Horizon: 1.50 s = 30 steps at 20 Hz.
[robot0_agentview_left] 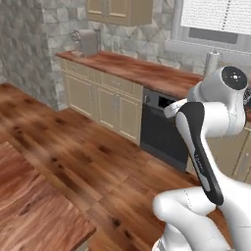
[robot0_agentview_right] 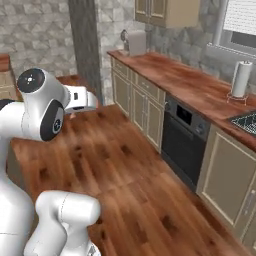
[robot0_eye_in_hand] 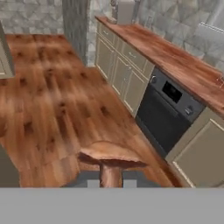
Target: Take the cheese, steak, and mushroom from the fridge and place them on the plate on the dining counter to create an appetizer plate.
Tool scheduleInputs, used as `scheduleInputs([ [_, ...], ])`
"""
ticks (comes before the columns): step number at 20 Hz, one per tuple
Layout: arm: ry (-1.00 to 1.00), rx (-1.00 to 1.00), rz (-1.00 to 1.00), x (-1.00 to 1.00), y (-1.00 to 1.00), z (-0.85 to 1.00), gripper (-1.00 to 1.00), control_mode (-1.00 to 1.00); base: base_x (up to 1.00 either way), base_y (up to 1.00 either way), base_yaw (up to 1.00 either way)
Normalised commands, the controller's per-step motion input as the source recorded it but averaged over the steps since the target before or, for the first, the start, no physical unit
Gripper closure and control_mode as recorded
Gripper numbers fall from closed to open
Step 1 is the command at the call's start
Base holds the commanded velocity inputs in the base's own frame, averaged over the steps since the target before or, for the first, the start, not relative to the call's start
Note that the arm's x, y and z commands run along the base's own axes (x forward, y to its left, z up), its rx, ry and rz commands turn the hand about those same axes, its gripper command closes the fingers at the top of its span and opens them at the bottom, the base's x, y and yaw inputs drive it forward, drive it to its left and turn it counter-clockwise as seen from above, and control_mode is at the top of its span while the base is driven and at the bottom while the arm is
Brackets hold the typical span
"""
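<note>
A: Hand view: mushroom clamped by its stem between the gripper fingertips, above wood floor.

B: Base views add a counter, dark oven; open floor between.

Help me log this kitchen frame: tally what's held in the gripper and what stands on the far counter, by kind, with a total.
Mushroom, held in the gripper: 1
Paper towel roll: 1
Grey appliance at the counter's far end: 1
Total: 3
</note>
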Motion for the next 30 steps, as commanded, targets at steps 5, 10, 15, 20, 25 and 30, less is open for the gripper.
scheduleInputs([
  [5, 0.0, 0.0, 0.0, 0.0, 0.0, 0.0, 1.0, 1.0, 1.0, 0.0, 0.61],
  [10, 0.0, 0.0, 0.0, 0.0, 0.0, 0.0, 1.0, 1.0, 1.0, -0.05, 0.63],
  [15, 0.0, 0.0, 0.0, 0.0, 0.0, 0.0, 1.0, 1.0, 1.0, -0.21, 0.74],
  [20, 0.0, 0.0, 0.0, 0.0, 0.0, 0.0, 1.0, 1.0, 1.0, -0.63, 0.62],
  [25, 0.0, 0.0, 0.0, 0.0, 0.0, 0.0, 1.0, 1.0, 1.0, -0.89, 0.52],
  [30, 0.0, 0.0, 0.0, 0.0, 0.0, 0.0, 1.0, 1.0, 1.0, -0.72, 0.52],
])
